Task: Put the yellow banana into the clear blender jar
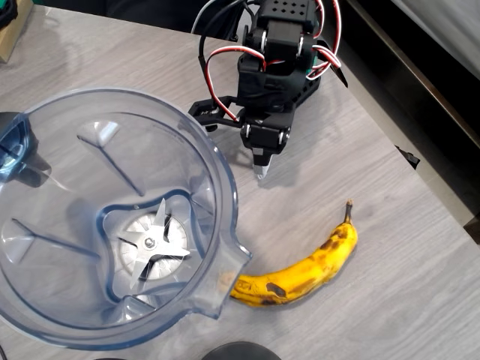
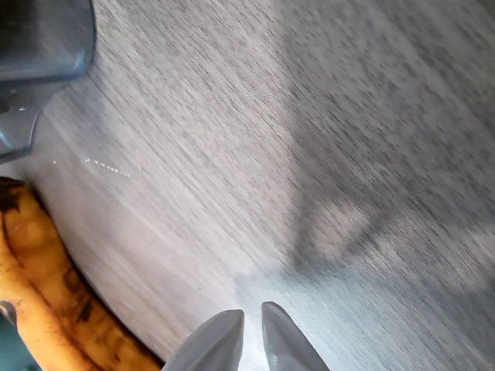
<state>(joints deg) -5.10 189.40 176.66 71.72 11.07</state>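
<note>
The yellow banana (image 1: 307, 270) lies flat on the grey wood table, curved, with dark spots and its stem pointing up-right. The clear blender jar (image 1: 45, 247) fills the left of the overhead view, its silver blade (image 1: 154, 246) at the bottom and its spout touching the banana's lower end. My gripper (image 1: 261, 171) hangs above the table right of the jar's rim and well above the banana, shut with nothing in it. In the wrist view the fingertips (image 2: 224, 340) meet at the bottom edge, the banana (image 2: 46, 301) sits at lower left and the jar (image 2: 39, 46) at upper left.
The table's right edge (image 1: 420, 161) runs diagonally past the arm's base. A dark round object (image 1: 240, 351) peeks in at the bottom edge below the jar. Bare tabletop lies between gripper and banana.
</note>
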